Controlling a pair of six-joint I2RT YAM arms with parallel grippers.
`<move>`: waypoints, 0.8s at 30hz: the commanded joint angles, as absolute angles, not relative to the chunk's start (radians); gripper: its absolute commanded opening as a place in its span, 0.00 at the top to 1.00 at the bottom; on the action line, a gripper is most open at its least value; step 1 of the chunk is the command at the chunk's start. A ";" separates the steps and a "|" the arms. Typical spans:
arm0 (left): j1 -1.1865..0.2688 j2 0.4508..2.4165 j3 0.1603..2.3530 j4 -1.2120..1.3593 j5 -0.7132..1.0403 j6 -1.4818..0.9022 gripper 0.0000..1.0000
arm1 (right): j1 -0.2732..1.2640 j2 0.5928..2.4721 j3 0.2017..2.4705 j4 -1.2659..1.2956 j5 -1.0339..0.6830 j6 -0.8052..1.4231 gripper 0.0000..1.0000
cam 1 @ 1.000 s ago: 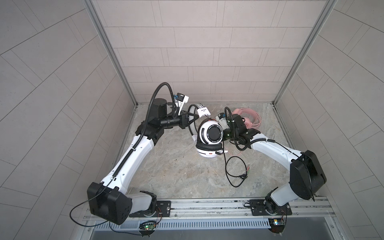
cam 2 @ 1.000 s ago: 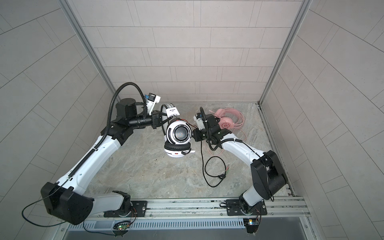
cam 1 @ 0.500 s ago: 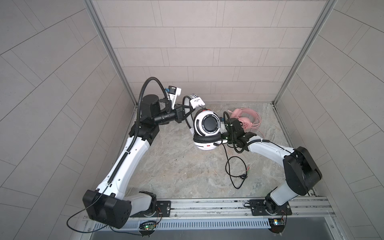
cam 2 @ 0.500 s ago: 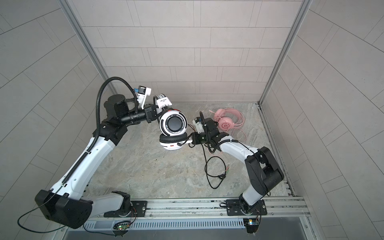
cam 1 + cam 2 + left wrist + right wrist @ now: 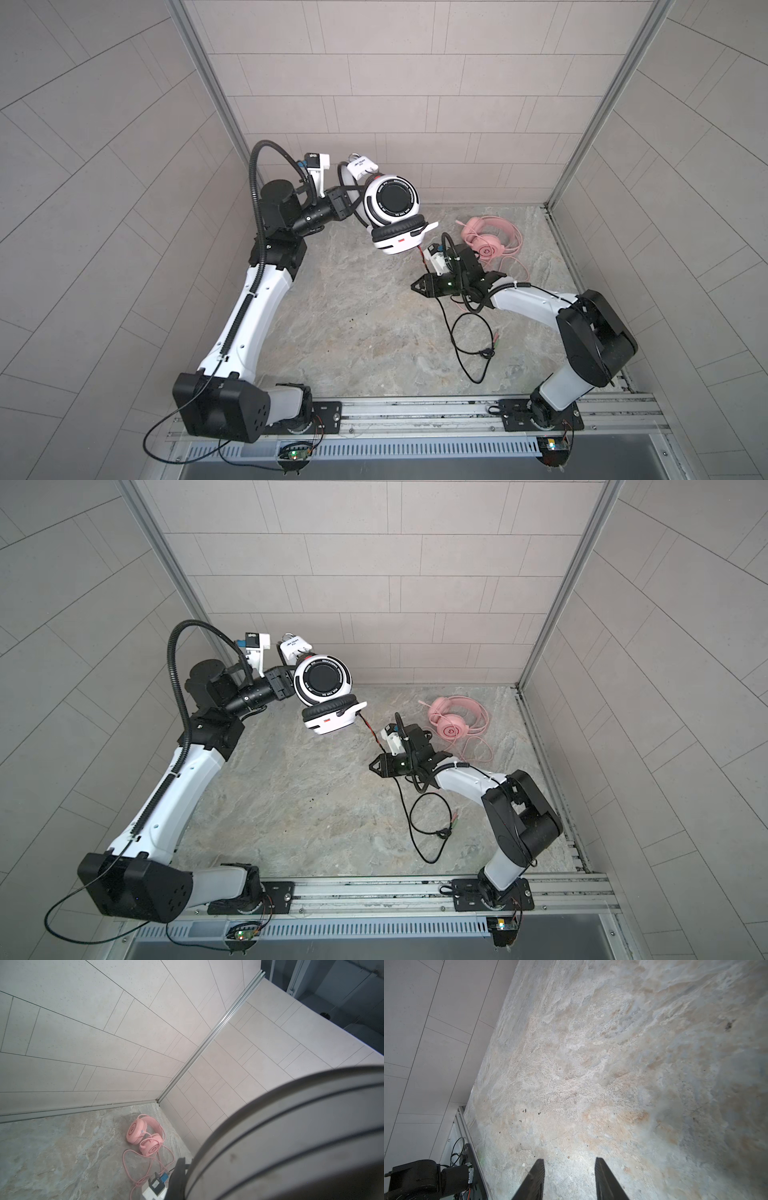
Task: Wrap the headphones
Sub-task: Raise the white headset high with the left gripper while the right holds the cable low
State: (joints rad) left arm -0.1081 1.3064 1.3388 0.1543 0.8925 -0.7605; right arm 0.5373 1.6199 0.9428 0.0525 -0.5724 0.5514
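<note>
**A:** Where do your grippers stand?

**B:** Your left gripper (image 5: 352, 203) is clamped tight on the thin wire headband of the white-and-black headset (image 5: 392, 199). You hold the headset up in the air over the back left of the table (image 5: 332, 332). One of its ear cups faces the top cameras and the other hangs under it. Your left wrist view is partly filled by a blurred white curve of it.

**A:** And your right?

**B:** Your right gripper (image 5: 569, 1160) has its fingers a moderate way apart, with nothing between them and only bare table beyond. In both top views it sits below and to the right of the lifted headset.

**A:** The cable?

**B:** The black and red cable (image 5: 371, 730) drops from the lower cup and passes your right wrist. You cannot tell whether it touches. It ends in a loose loop on the table, with the plugs at its end.

**A:** The other set?

**B:** The pink headset (image 5: 486, 243) lies near the back right corner of the table. Neither of your grippers touches it.
</note>
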 commanded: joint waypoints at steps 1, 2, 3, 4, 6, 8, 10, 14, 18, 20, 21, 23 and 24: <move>-0.073 1.298 1.390 0.313 0.884 -0.919 1.00 | 0.548 1.623 0.932 0.065 -0.579 0.570 0.59; -0.057 1.302 1.385 0.344 0.880 -0.950 1.00 | 0.552 1.624 0.931 0.067 -0.582 0.571 0.59; -0.039 1.304 1.379 0.380 0.880 -0.988 1.00 | 0.555 1.626 0.931 0.067 -0.584 0.571 0.59; -0.023 1.309 1.375 0.413 0.880 -1.024 1.00 | 0.559 1.626 0.930 0.067 -0.584 0.569 0.60; 0.010 1.316 1.366 0.466 0.880 -1.091 1.00 | 0.563 1.626 0.925 0.069 -0.584 0.569 0.60; 0.033 1.322 1.359 0.509 0.880 -1.139 1.00 | 0.567 1.628 0.923 0.073 -0.586 0.571 0.60; 0.040 1.326 1.358 0.498 0.885 -1.131 1.00 | 0.573 1.632 0.925 0.068 -0.592 0.564 0.70; 0.065 1.326 1.350 0.460 0.895 -1.111 1.00 | 0.574 1.632 0.920 0.069 -0.587 0.565 0.85; 0.138 1.334 1.352 0.437 0.870 -1.143 1.00 | 0.576 1.628 0.912 0.075 -0.592 0.569 0.83; 0.170 1.342 1.359 0.454 0.864 -1.180 1.00 | 0.577 1.627 0.905 0.079 -0.596 0.571 0.79; 0.184 1.345 1.359 0.467 0.860 -1.195 1.00 | 0.577 1.626 0.904 0.080 -0.601 0.570 0.75; 0.200 1.347 1.364 0.470 0.850 -1.202 1.00 | 0.581 1.625 0.899 0.079 -0.603 0.569 0.72; 0.205 1.349 1.367 0.470 0.848 -1.204 1.00 | 0.583 1.622 0.896 0.081 -0.602 0.569 0.72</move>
